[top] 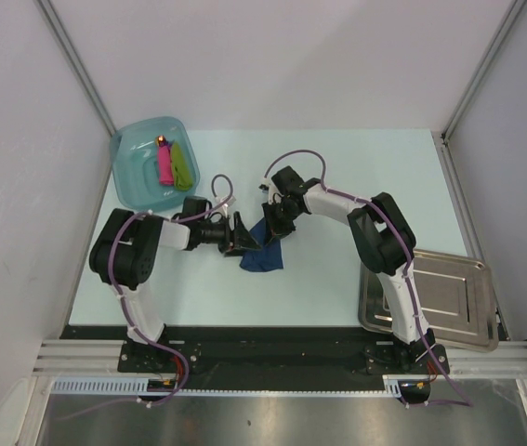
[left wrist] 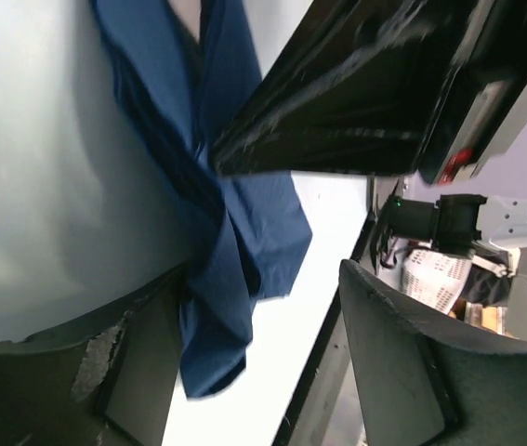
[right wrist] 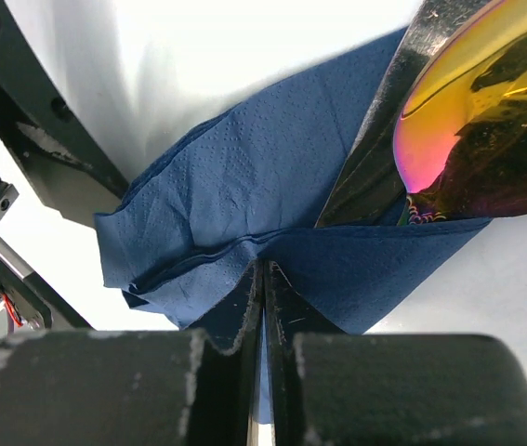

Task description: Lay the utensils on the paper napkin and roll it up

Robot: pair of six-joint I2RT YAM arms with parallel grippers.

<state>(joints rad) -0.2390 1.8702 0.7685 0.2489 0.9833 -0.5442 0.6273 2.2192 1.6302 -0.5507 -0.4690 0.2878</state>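
The dark navy paper napkin (top: 263, 253) lies crumpled at the table's middle, between my two grippers. My right gripper (right wrist: 263, 268) is shut on a fold of the napkin (right wrist: 244, 195). A shiny orange-gold utensil (right wrist: 486, 121) sits just beyond that fold, its lower edge tucked into the napkin; it is hidden in the top view. My left gripper (left wrist: 254, 372) is open, and the napkin (left wrist: 235, 232) lies beside its left finger (left wrist: 138, 372). In the top view the left gripper (top: 242, 237) and the right gripper (top: 277, 223) are close together over the napkin.
A pale teal tub (top: 138, 181) at the far left holds a pink rolled napkin, a lime-green rolled napkin and a small orange-red piece (top: 162, 141). A steel tray (top: 449, 297) lies at the near right. The right gripper's body (left wrist: 365, 93) shows in the left wrist view.
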